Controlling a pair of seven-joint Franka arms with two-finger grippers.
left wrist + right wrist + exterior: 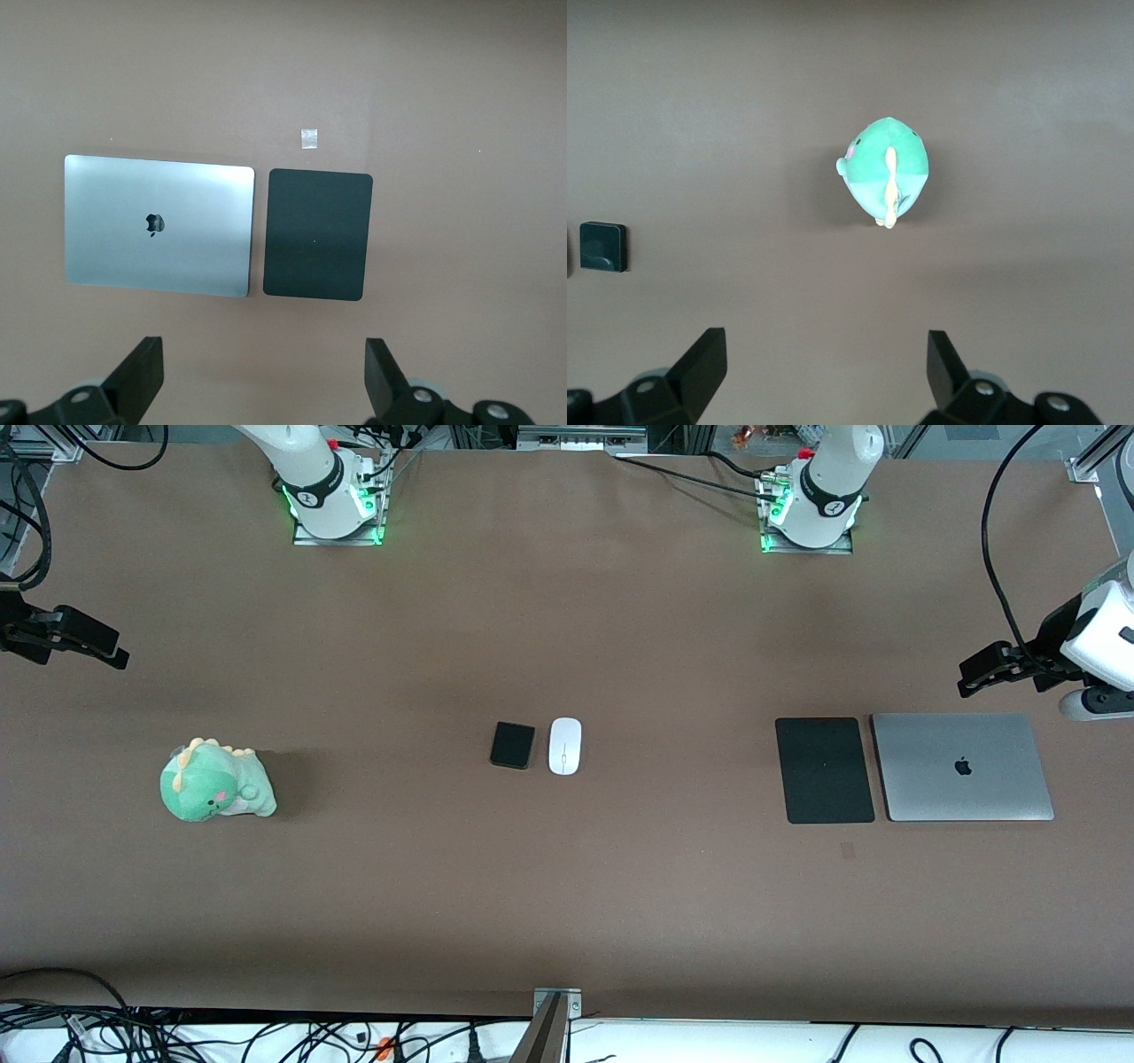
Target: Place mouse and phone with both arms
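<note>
both tools hang with fingers apart and empty: left tool point(974, 676) above the worktop's left-arm end, right tool point(97, 646) above the other end. mouse point(564, 746) and phone point(513, 745) lie mid-worktop, side by side. both look light, stiff and slippery; pinch across their long edges.

Both arms wait — left hand point(970, 680) & right hand point(120, 657) open.

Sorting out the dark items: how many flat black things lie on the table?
2: the small glossy black phone mid-table beside the white oval mouse, and the large matte black mouse pad beside the closed silver laptop.
</note>
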